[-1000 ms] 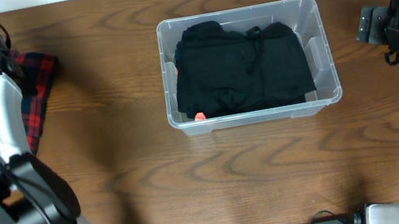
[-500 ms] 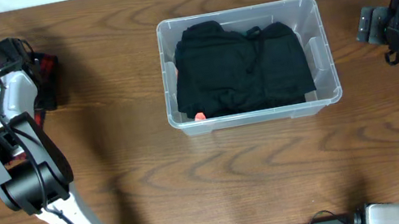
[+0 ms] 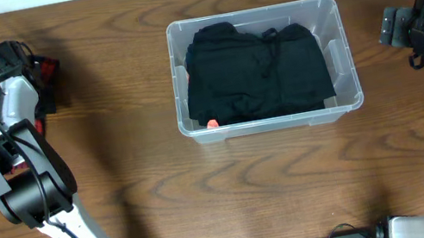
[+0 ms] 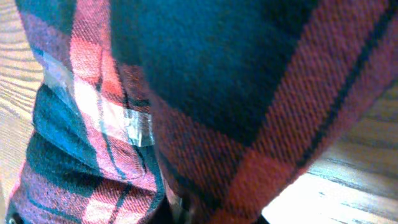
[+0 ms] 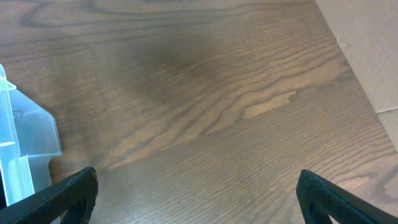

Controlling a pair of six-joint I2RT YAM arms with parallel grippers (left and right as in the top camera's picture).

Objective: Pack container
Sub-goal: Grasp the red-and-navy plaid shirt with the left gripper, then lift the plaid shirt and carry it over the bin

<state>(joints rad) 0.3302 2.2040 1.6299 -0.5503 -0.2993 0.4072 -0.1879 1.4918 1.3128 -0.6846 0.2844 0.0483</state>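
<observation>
- The container [image 3: 347, 51] sits on the wooden table [image 3: 251, 191] near the middle, slightly toward the far edge, with its long sides running left to right and its open top facing up.
- A black garment [image 3: 256, 72] lies folded inside it and covers most of the base. A small orange-red object [image 3: 212, 123] shows at the near left corner, inside the wall.
- The left gripper [image 3: 44, 85] is at the far left of the table, well apart from the container and down on a red and dark plaid cloth [image 4: 249, 124].
- In the left wrist view the plaid fabric fills the frame, and the fingers are clamped on the cloth.
- The right gripper [image 5: 198, 180] hangs over bare wood to the right of the container, with its fingers [image 5: 74, 193] spread wide and nothing between them.
- One clear corner of the container shows at the left edge of the right wrist view, apart from the fingers.
</observation>
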